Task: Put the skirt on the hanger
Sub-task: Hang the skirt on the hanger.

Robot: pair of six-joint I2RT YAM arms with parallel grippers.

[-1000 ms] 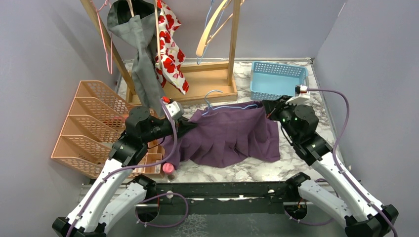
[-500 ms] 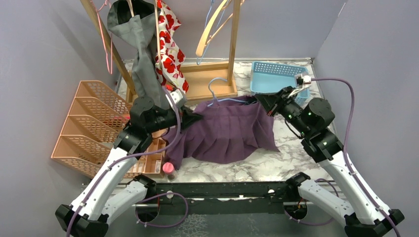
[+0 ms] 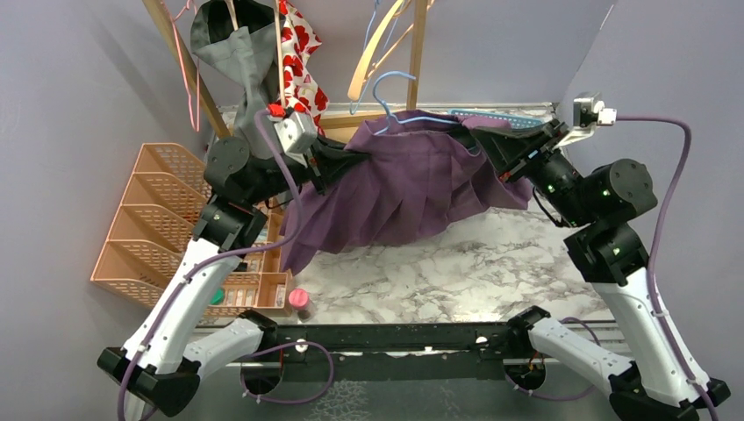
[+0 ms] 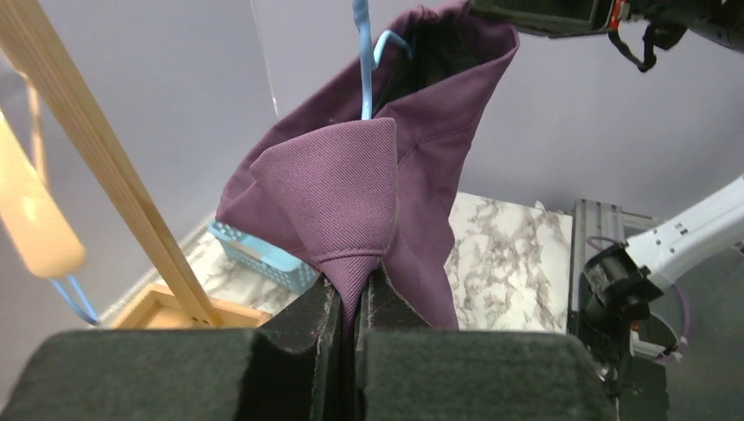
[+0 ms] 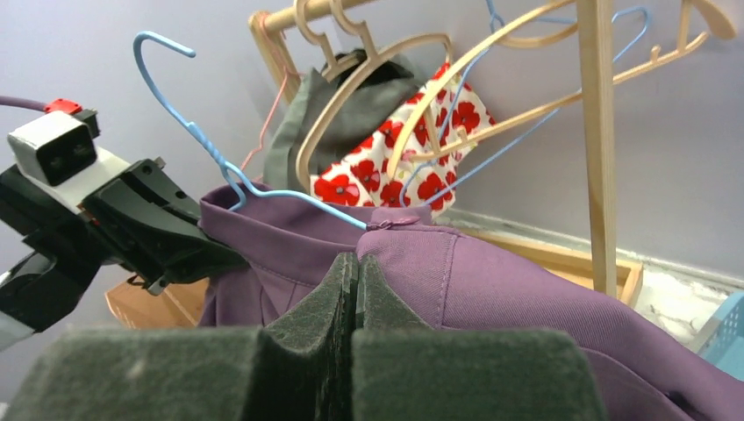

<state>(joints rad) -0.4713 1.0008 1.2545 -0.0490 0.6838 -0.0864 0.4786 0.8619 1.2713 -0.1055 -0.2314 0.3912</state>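
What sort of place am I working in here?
Probably a lab test cell staged as a laundry corner, not a home: plain grey partition walls, a marble-patterned tabletop and a small wooden clothes rack.

Plain grey walls (image 3: 509, 53) rise behind a wooden rack (image 3: 414, 79). A marble worktop (image 3: 456, 272) (white, grey-veined) spreads before the rack, with orange trays (image 3: 149, 219) to its left.

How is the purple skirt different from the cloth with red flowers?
The pleated purple skirt is plain; the white cloth with red flowers is patterned. The skirt is held up between the left gripper and right gripper; the flowery cloth hangs on the wooden rack. Both are hanging fabric.
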